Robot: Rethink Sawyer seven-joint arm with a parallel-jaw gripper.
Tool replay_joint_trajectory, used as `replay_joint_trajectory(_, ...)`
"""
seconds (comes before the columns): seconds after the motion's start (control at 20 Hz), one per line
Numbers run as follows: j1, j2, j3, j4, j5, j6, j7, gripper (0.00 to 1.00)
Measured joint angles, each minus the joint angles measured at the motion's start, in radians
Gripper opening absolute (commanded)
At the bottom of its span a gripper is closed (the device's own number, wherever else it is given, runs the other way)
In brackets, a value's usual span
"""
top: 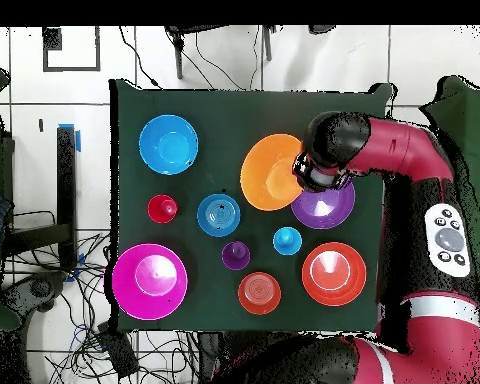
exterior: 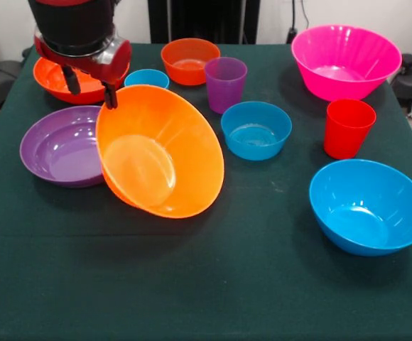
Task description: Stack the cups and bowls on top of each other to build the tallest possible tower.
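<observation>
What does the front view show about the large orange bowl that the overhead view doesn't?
Front only: the large orange bowl is tipped up on edge, its rim free beside the end effector's open fingers. Overhead only: the arm reaching in and covering that spot. Both: the bowl sits against the purple bowl, with nothing stacked yet.

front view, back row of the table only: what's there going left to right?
Red-orange bowl (partly behind the gripper) → small light blue cup → small orange bowl → purple cup → large pink bowl.
</observation>
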Motion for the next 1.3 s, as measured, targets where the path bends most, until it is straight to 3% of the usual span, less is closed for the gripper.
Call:
replay_joint_trajectory(0.25, 0.006, -0.015, 0.000, -0.051, -0.002, 0.021, 0.000, 1.00)
replay_joint_trajectory(1.3, 0.007, -0.021, 0.002, -0.088, 0.013, 0.006, 0.000, 1.00)
